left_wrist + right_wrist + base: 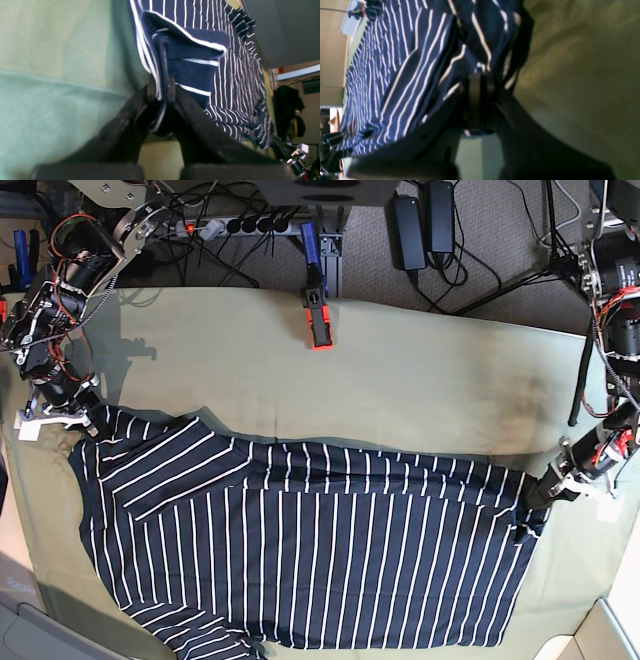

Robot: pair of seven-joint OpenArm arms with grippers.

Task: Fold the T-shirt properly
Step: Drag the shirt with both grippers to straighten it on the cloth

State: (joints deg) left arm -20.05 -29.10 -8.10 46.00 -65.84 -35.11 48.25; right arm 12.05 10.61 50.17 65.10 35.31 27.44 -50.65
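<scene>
left wrist view, nearest the lens: the left gripper [161, 93] has its black jaws pinched together on a thick fold of the t-shirt [225, 75], a doubled navy edge with white trim bunched between the fingertips. beyond it the striped cloth runs away over the pale green tablecloth [55, 75].

the right wrist view shows the same on the other side: the right gripper [480, 97] is clamped on a gathered edge of the t-shirt [395, 75], stripes fanning out behind it.

from the base view, the t-shirt [320, 550] lies spread across the tablecloth [420, 380], its upper edge stretched between the right gripper [88, 418] at the frame's left and the left gripper [548, 480] at the frame's right. near the far table edge, well apart from the cloth, lies a small black and orange tool [318, 320].

the step in hand looks like carrying the held edge over the body to make a fold. to do it well, both arms should probably lift together and level, keep the edge taut but not strained, and lay it down square so the stripes line up and no wrinkle gets trapped.

hard to tell: how many layers each grip holds, since the wrist views are blurred and dark at the fingertips. the shirt's lower left sleeve runs off the bottom of the base view.
</scene>
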